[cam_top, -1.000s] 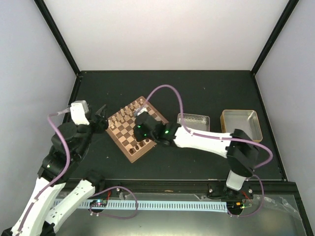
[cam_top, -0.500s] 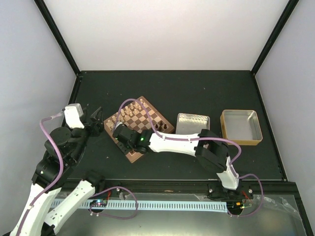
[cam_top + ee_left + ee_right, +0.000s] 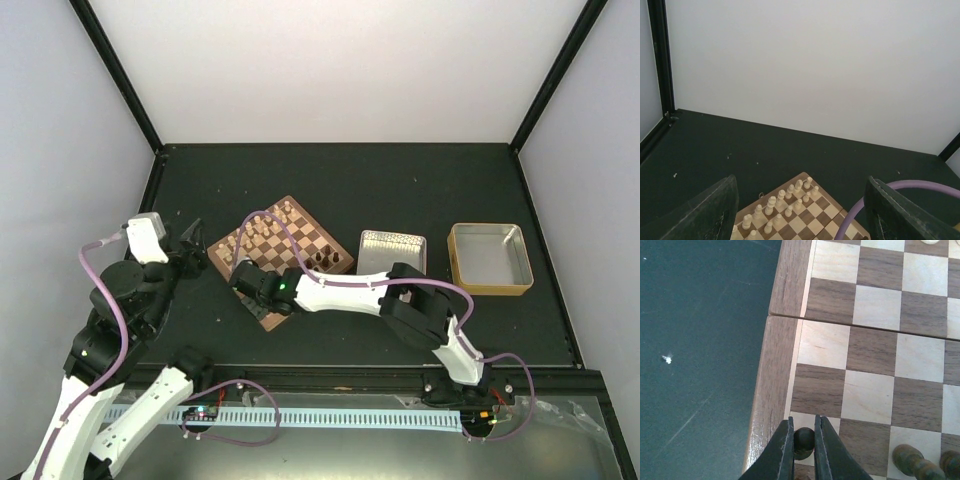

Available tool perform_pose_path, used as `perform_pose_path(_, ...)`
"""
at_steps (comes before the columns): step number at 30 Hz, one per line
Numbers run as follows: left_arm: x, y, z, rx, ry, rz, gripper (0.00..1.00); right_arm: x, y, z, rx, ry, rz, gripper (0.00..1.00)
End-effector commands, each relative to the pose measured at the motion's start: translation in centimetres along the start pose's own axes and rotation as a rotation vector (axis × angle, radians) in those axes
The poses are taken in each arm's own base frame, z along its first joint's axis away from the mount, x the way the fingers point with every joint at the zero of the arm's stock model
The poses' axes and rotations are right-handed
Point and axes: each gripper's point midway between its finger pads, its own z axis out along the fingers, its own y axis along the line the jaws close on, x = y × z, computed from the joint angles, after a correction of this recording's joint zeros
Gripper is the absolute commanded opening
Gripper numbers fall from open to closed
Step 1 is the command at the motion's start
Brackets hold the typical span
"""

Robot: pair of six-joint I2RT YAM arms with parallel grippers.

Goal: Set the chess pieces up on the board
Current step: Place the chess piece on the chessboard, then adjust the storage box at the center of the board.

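We're down on the dark piece (image 3: 804,438), a small round-headed bit of turned, dark brown wood. The right pincer (image 3: 804,426) is clenched on it, one black finger tight on each side of the head. It stands on a pale square in the outermost column of the board (image 3: 875,347), just beside the rim. From the top camera that is the board's near-left edge.

Up close the board's wood grain shows plainly, with matte light and walnut-brown squares. A thin seam runs across the squares and the broad brown rim (it looks like two halves meeting). Two more dark pieces (image 3: 912,460) lean into view a couple of squares to the right, glossy and knobbed.

From above, the board sits turned like a diamond on the black table (image 3: 420,185). The cream pieces (image 3: 265,228) are lined up along its far-left side, and a short row of dark ones (image 3: 325,258) stands along the right edge.

The left pincer (image 3: 195,243) hangs off the board's left corner, released. Its fingers (image 3: 710,215) are spread wide with nothing between them. A purple cable (image 3: 900,189) loops past.

Further right we have a silvery rectangular tin (image 3: 392,250), dimpled inside. Beyond it is a tan tray (image 3: 516,262) with rounded corners.
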Motion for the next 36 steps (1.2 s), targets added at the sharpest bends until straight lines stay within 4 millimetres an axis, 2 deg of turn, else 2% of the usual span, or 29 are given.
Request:
perform_pose_path(1, -0.5, 0.7, -0.4, -0.036, -0.02, 0.001, 0.7, -0.2, -0.4, 0.3, 0.034, -0.01, -0.005, 0.04)
perform_pose_path(8, -0.5, 1.6, -0.6, -0.082, -0.026, -0.004, 0.7, 0.1, -0.7, 0.7, 0.052, -0.003, -0.006, 0.07)
perform_pose_path(16, -0.1, 1.7, -0.1, -0.095, -0.006, 0.006, 0.7, 0.0, -0.5, -0.2, 0.03, -0.016, -0.004, 0.21)
perform_pose_path(20, 0.0, 1.7, 0.0, -0.102, -0.001, 0.012, 0.7, -0.5, -0.7, -1.1, 0.031, -0.032, 0.01, 0.24)
perform_pose_path(26, 0.0, 1.9, 0.0, -0.111, 0.0, 0.015, 0.7, -3.1, -1.1, -4.1, 0.014, -0.109, 0.059, 0.28)
perform_pose_path(31, 0.0, 1.9, 0.0, -0.115, 0.001, 0.015, 0.7, -4.8, -3.5, -6.8, -0.007, -0.163, 0.202, 0.33)
perform_pose_path(35, 1.2, 1.1, 0.8, -0.071, 0.037, 0.026, 0.71, -4.0, -7.9, -9.1, 0.001, -0.178, 0.372, 0.39)
perform_pose_path(36, 1.8, 0.5, 1.2, -0.038, 0.055, 0.037, 0.72, -3.8, -9.2, -10.3, 0.003, -0.187, 0.413, 0.4)
